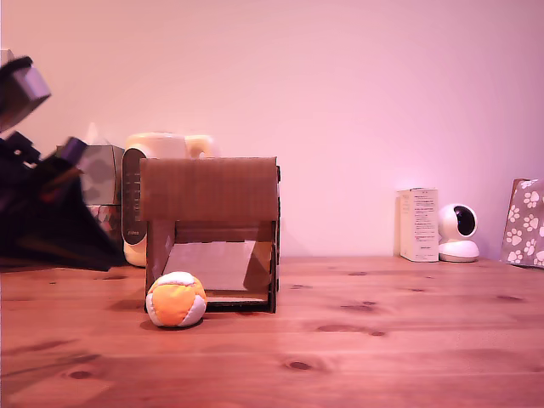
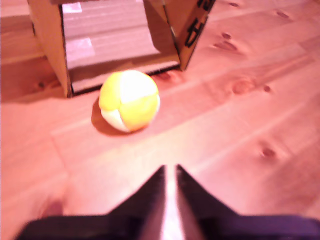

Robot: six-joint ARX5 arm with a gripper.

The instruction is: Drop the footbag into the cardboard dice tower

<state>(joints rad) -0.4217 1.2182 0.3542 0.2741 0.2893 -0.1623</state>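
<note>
Clearly the footbag (image 2: 129, 100) lies on the worktop (image 2: 240, 130) just before the tower (image 2: 50, 50) opening, at about twelve o'clock from the hand (image 2: 170, 172) in the wrist view, well apart. The hand's fingers are nearly pressed together, pinching nothing; it likely must spread before reaching ahead.

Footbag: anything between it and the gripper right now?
Nothing visible. In the wrist view only bare table lies between the gripper and the footbag, which sits in front of the cardboard dice tower opening.
</note>
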